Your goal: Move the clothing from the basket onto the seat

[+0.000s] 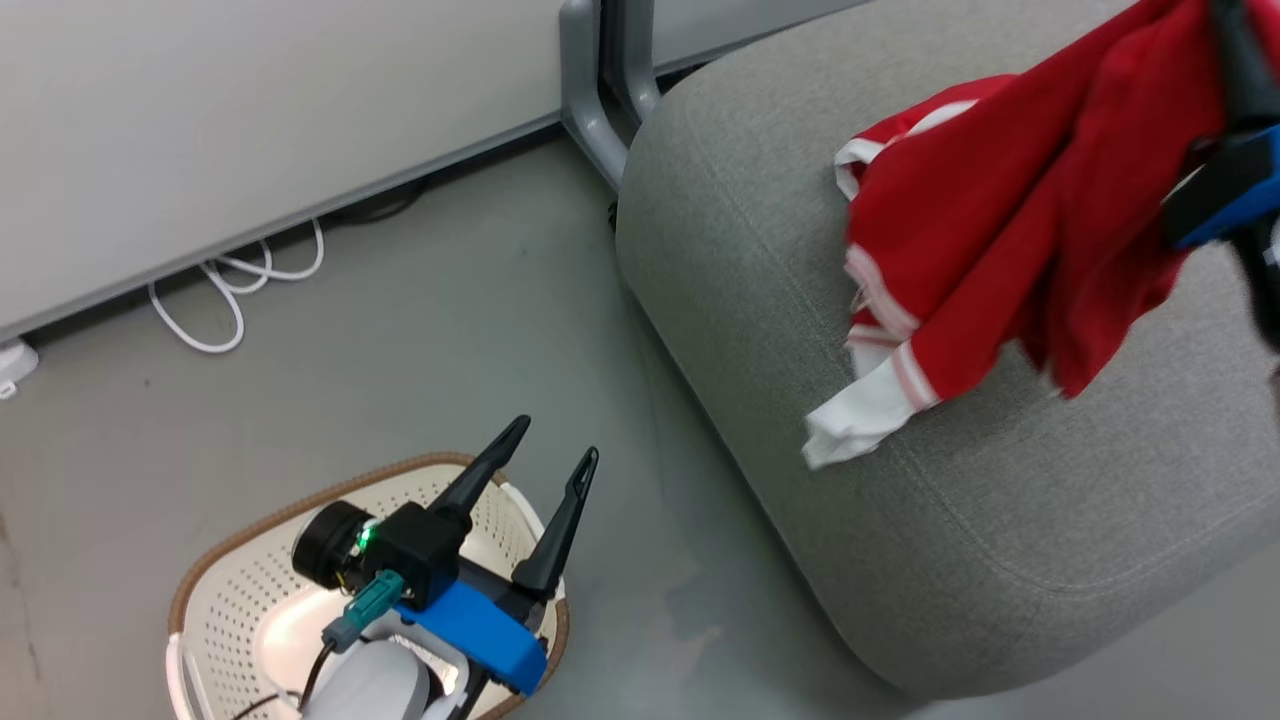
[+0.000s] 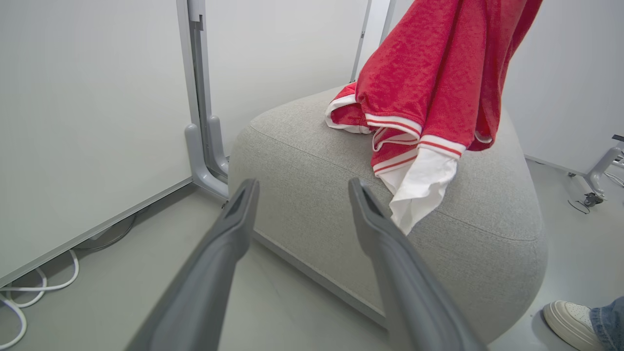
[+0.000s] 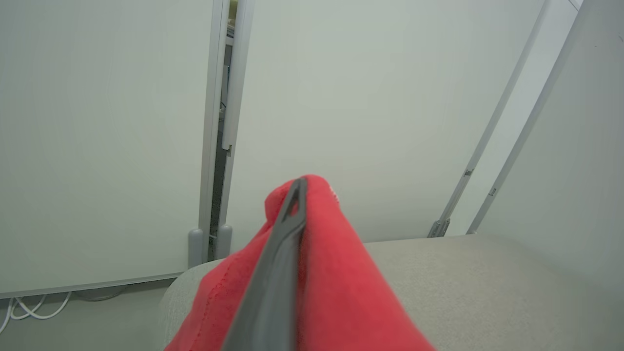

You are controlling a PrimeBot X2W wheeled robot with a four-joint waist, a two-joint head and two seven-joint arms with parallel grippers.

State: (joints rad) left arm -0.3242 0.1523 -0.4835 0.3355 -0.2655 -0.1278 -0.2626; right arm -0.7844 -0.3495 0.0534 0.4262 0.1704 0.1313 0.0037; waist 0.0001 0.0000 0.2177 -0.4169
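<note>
1. the seat (image 1: 980, 560) is the biggest thing i have on screen, standing on the floor with one rounded corner close to a grey partition post (image 1: 590, 90).
2. the clothing (image 1: 1000, 230) hangs in a red bunch over the seat. its lower folds and a white piece rest on the seat top, near the stitched seam along the edge that faces the basket. in the left wrist view the clothing (image 2: 419, 83) drops in from above.
3. the basket (image 1: 230, 590) sits on the floor, well apart from the seat and under my left arm.
4. the left gripper (image 1: 557, 436) is held over the basket's rim on a pale forearm. its fingers are spread apart, holding nothing, and they point up toward the seat.
5. the right gripper (image 3: 300, 187) is raised over the seat, blurred at the head view's top right corner. it is clamped on the clothing: red cloth wraps the one finger i can see and covers the other.
6. a white cable (image 1: 225, 290) loops along the wall's foot.
7. a person's shoe (image 2: 568, 317) stands beside the seat.
</note>
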